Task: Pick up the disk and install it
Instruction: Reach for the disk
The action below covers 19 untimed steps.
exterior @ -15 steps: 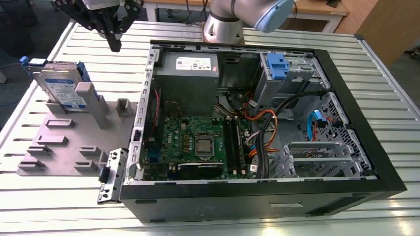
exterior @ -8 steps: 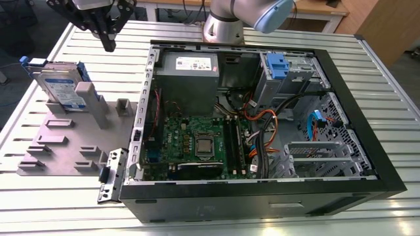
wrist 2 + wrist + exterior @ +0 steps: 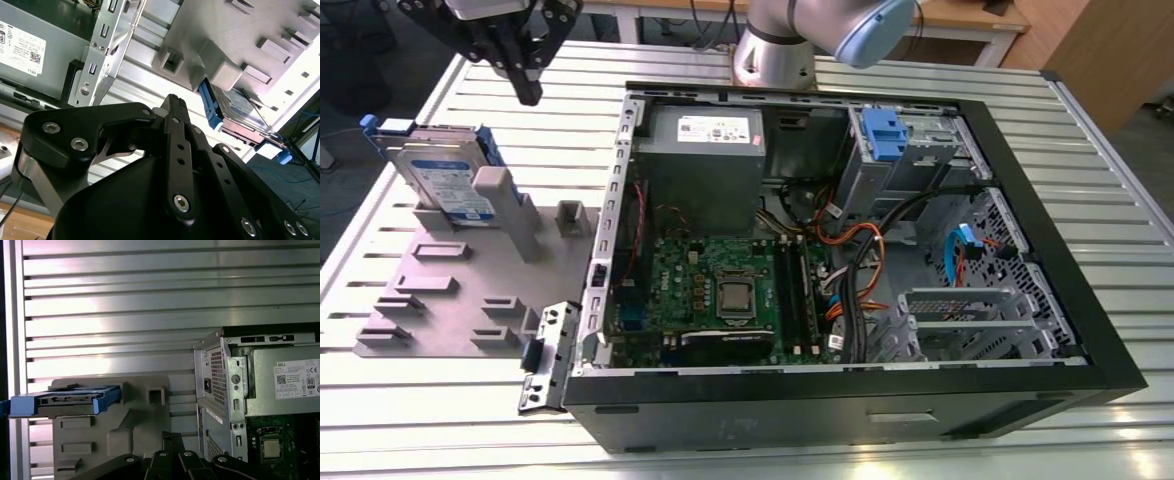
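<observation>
Silver with blue rails, the disk (image 3: 443, 180) stands on edge in a slotted grey holder (image 3: 460, 318), probably so that its upper edge can be gripped. The tool (image 3: 528, 95), pressed together and empty, hangs above it, well apart, with the open computer case (image 3: 854, 410) beside.

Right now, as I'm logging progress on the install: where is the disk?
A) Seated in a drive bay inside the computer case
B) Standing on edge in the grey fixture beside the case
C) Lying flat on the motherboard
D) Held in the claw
B: the disk stands on edge in the grey fixture, at the exterior view's left of the computer case, and the claw hangs apart from it, holding nothing.
</observation>
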{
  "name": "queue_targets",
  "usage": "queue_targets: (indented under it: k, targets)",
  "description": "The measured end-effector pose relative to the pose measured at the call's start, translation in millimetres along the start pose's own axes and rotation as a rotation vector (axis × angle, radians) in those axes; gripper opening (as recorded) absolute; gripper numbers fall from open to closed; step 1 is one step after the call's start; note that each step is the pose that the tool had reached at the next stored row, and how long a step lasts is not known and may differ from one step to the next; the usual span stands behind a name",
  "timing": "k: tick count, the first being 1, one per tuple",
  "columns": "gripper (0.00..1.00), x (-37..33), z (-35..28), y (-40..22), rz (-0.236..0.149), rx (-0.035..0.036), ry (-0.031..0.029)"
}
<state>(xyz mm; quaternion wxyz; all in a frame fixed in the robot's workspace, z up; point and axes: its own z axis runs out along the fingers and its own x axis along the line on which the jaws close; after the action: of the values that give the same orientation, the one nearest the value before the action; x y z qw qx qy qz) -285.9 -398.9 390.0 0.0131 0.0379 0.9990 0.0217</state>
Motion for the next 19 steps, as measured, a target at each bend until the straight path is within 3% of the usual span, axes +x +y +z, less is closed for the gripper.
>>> queue_targets:
  k: [4, 19]
  targets:
    - [0.11, 3.6, 0.2, -0.3, 0.0, 0.0, 0.0]
    - [0.11, 5.5, 1.6, -0.5, 0.0, -0.0002, -0.0001]
